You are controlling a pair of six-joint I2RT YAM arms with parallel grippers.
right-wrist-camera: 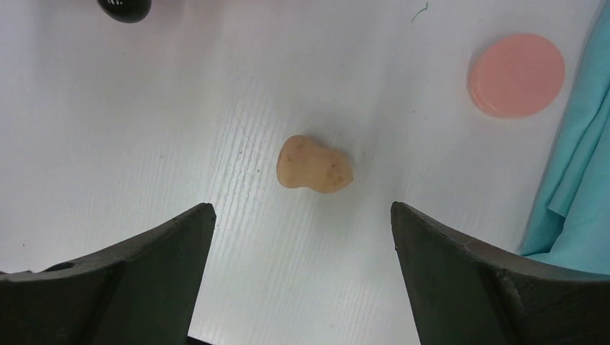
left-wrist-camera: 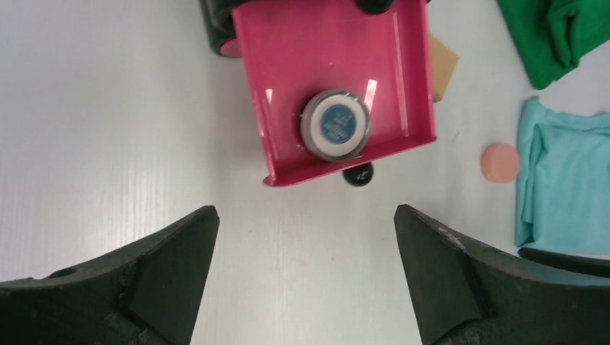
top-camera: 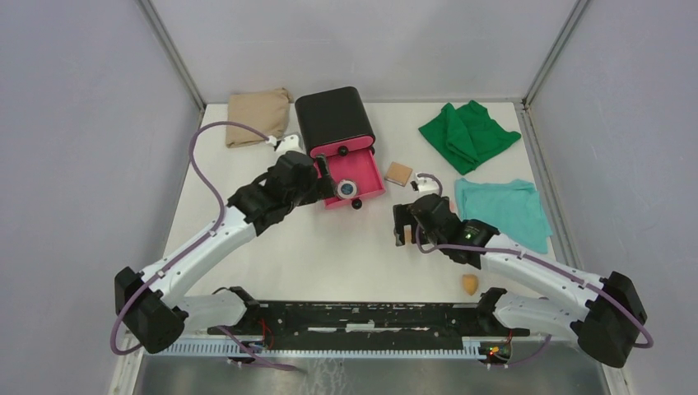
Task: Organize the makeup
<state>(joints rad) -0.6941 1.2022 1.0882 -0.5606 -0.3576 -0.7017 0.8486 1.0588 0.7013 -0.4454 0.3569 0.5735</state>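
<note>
Under the right gripper (right-wrist-camera: 302,207), jaws spread wide and empty, a sponge (right-wrist-camera: 314,165) lies on the table (right-wrist-camera: 144,144), clear of both fingers. Up and right of it is the pink disc (right-wrist-camera: 516,74), just beside the teal cloth (right-wrist-camera: 583,180). At the top-left edge of that view is the drawer's black knob (right-wrist-camera: 124,7).

Over at the left gripper (left-wrist-camera: 303,212), it is also spread and holding nothing, hovering just short of the pink drawer (left-wrist-camera: 288,57), which stands open from the black box (top-camera: 333,115). Inside the drawer, near its front wall, is the compact (left-wrist-camera: 335,124). The knob is fixed to the outside of that wall. Beside the drawer's right wall lies the tan pad (top-camera: 399,173). Close to the right forearm is a second sponge (top-camera: 469,284), well apart from the rest.

Handling guess: the sponge is probably light, soft and squashy, with little slip. Pinch it gently across its narrow waist, low to the table. The knob looks hard and round but can't roll. The disc is flat, so it is hard to get fingers under.
</note>
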